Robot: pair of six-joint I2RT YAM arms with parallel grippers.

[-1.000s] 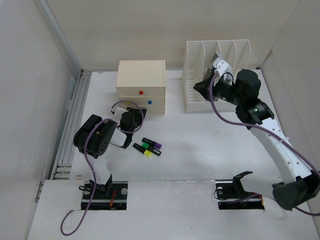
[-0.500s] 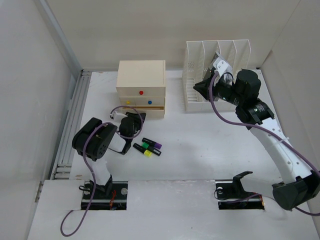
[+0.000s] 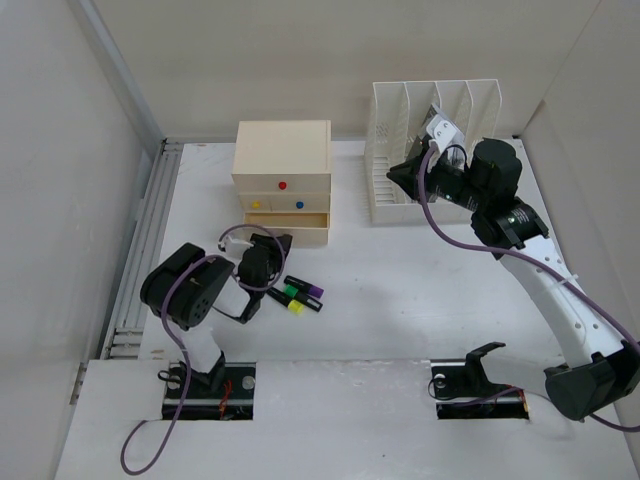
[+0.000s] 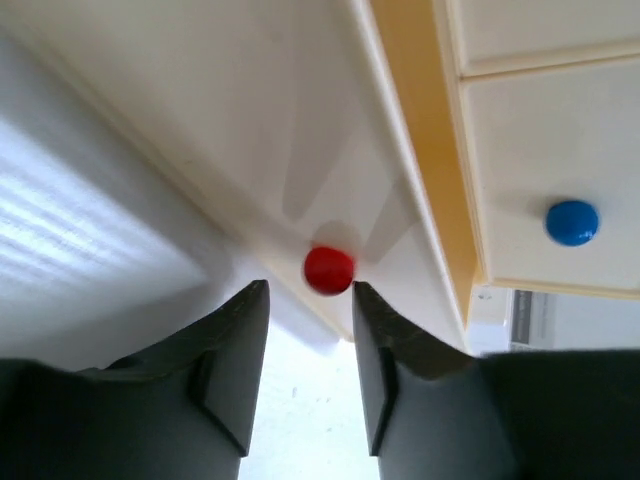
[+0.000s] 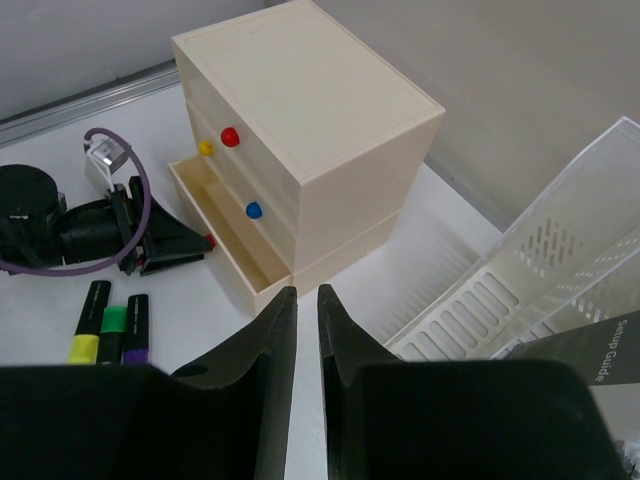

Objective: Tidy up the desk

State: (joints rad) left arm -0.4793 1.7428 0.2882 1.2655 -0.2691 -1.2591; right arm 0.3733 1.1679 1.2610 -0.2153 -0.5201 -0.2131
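Observation:
The desk [image 3: 430,290] is the white tabletop. A beige drawer box [image 3: 283,160] stands at its back, with the bottom drawer [image 3: 296,221] pulled out and showing nothing inside [image 5: 215,232]. My left gripper [image 3: 272,244] sits in front of that drawer. In the left wrist view it [image 4: 308,290] is open, and the drawer's red knob [image 4: 329,270] is just past the fingertips, untouched. My right gripper [image 3: 400,176] hovers high by the file rack. Its [image 5: 303,292] fingers are almost together, with only a thin slit and nothing held.
Three highlighters [image 3: 296,293], yellow, green and purple, lie side by side in front of the drawer. A white slotted file rack [image 3: 432,135] stands at the back right holding a dark booklet [image 5: 590,352]. An aluminium rail [image 3: 148,245] runs along the left edge.
The bottom drawer has slid out toward the near side as my left gripper drew back with its knob. The left jaws have since widened off the knob. The right arm is still.

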